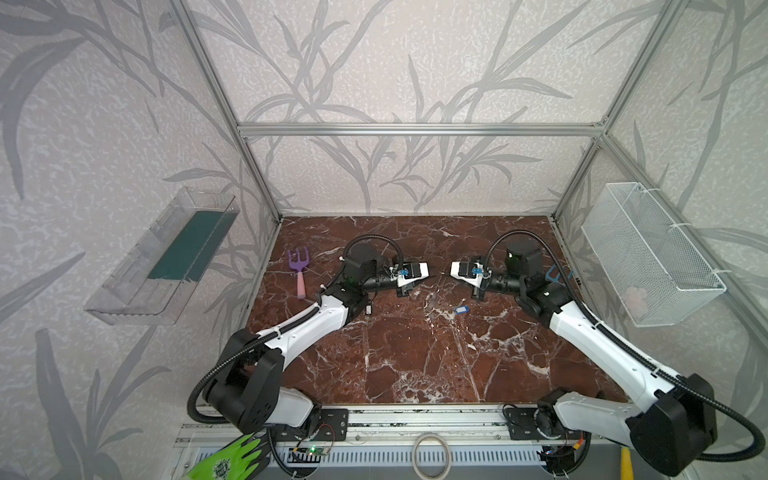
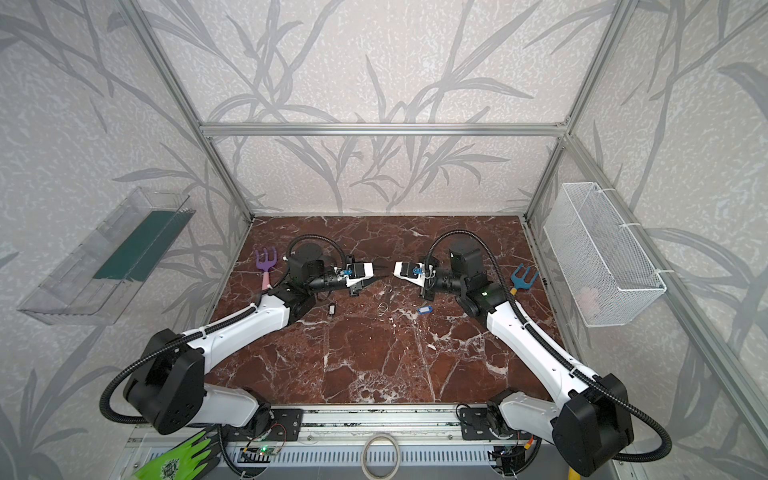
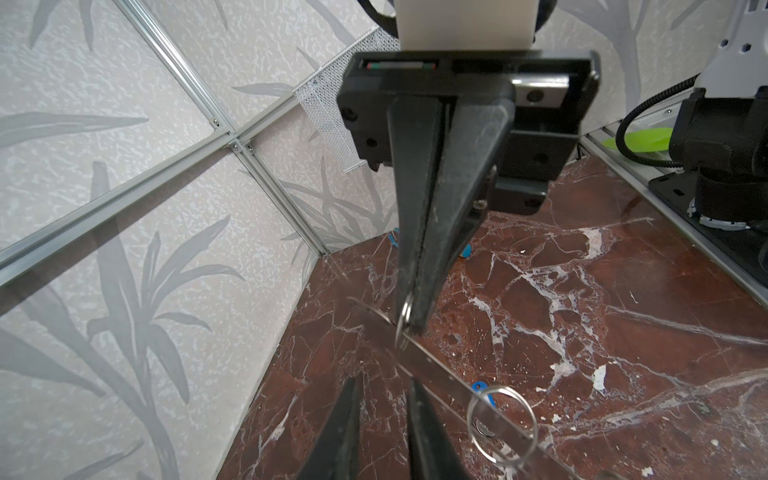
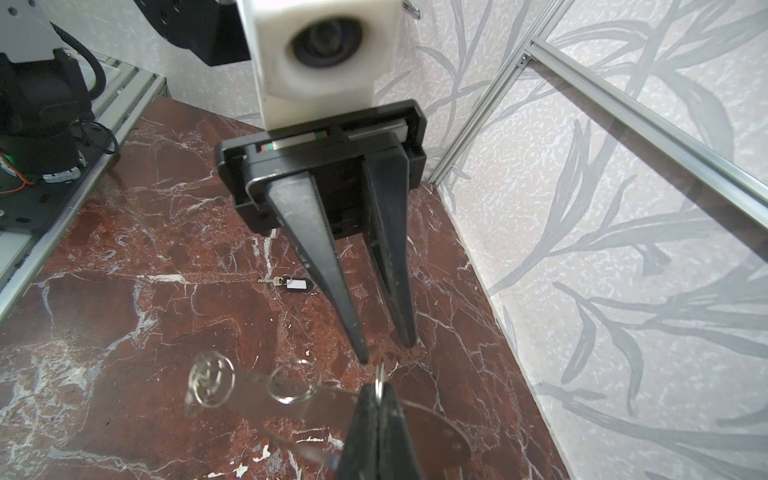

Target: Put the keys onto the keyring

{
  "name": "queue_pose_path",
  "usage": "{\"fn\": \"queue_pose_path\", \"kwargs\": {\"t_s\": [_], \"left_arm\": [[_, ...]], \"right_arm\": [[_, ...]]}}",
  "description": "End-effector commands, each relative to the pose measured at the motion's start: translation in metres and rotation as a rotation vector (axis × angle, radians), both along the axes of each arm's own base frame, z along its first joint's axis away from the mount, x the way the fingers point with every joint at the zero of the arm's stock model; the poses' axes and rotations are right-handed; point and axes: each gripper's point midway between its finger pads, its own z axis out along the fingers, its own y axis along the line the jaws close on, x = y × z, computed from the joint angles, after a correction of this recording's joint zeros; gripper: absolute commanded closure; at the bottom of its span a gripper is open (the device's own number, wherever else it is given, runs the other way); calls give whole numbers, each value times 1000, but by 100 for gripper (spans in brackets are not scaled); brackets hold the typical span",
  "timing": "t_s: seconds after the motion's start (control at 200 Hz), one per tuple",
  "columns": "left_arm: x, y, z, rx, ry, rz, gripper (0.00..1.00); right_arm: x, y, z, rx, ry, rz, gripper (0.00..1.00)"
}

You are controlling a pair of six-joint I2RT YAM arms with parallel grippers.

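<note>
The right gripper (image 3: pixel 413 328) is clamped on a ring (image 3: pixel 400 328) of the raised keyring (image 3: pixel 440 365); the left gripper (image 4: pixel 386 353) is parted a little, empty. Not hung yet, the blue key (image 1: pixel 461 309) and the black-and-white key (image 4: pixel 291 284) are lying on the table (image 1: pixel 415 365).

Red-brown, white-veined marble tabletop (image 1: pixel 415 357), shown in both top views. Lying directly on it: a purple-and-pink plastic toy fork (image 1: pixel 300 270) at mid-left; a blue-pronged toy fork (image 2: pixel 522 277) at mid-right; a small key with black-and-white rectangular tag (image 2: pixel 331 309) left of centre; a small key with blue rectangular tag (image 1: pixel 461 310) right of centre. The two keys lie well apart.
</note>
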Motion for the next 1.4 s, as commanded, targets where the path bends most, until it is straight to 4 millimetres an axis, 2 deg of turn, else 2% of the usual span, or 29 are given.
{"fn": "queue_pose_path", "kwargs": {"t_s": [0.0,0.255,0.585,0.815,1.0,1.11,1.235,1.33,1.395], "left_arm": [[-5,-4,25,-58,-38,-39,77],[-18,-8,23,-54,8,-103,77],[-21,-11,24,-54,7,-118,76],[-23,-14,24,-54,9,-130,85],[-25,-16,27,-61,-3,-140,100],[-26,-18,31,-70,-4,-146,100],[-24,-17,30,-58,17,-126,100],[-22,-15,21,-1,45,-101,100],[-22,-12,15,50,48,-91,100]], "right_arm": [[-8,1,16,52,-37,31,100],[-9,0,20,74,-59,23,100],[-16,4,18,84,-59,72,100],[-19,5,18,94,-67,95,100],[-20,6,15,96,-68,107,100],[-17,6,13,96,-57,88,100],[-8,-1,7,75,-61,13,77],[-2,-11,5,55,-84,-52,68],[1,-16,6,42,-97,-87,66]]}}
